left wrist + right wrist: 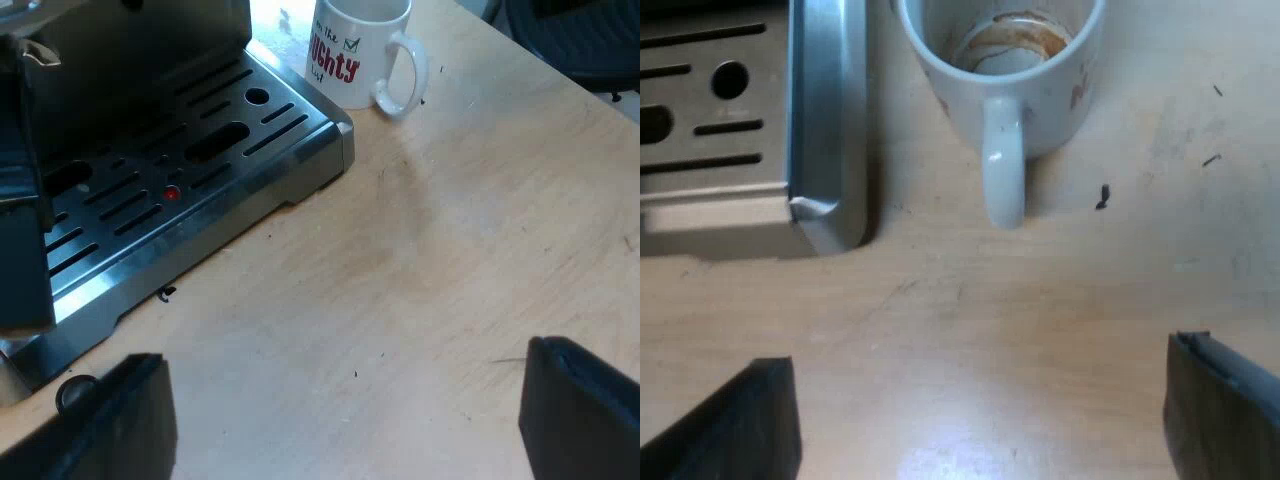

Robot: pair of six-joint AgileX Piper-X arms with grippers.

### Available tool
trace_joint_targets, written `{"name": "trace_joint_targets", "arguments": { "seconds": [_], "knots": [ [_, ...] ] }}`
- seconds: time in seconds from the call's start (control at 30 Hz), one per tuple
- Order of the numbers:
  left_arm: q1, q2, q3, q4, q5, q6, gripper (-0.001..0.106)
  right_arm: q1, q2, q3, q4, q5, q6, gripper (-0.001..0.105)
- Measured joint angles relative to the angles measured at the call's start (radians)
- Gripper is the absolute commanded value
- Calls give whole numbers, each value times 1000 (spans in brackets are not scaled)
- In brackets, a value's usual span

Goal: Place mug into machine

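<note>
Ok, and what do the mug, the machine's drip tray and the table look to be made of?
The mug looks like glazed ceramic: glossy white, thick wall, printed lettering. The drip tray looks like brushed metal, probably stainless steel: grey sheen, bright highlight at the corner. The table looks like light wood or wood-look board: faint grain, small scuffs.

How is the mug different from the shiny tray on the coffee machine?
The mug is white with red letters; the tray is grey metal. The mug is round and deep, with brown stains inside; the tray is flat with slots and a red dot. Both sit on the wooden table, close together but apart.
</note>
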Motion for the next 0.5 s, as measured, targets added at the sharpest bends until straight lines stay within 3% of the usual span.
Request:
{"name": "trace_joint_targets", "arguments": {
  "seconds": [0.5],
  "knots": [
    [0,0,0,2,0,0,72,0,233,0,-210,29,1,85]
  ]
}}
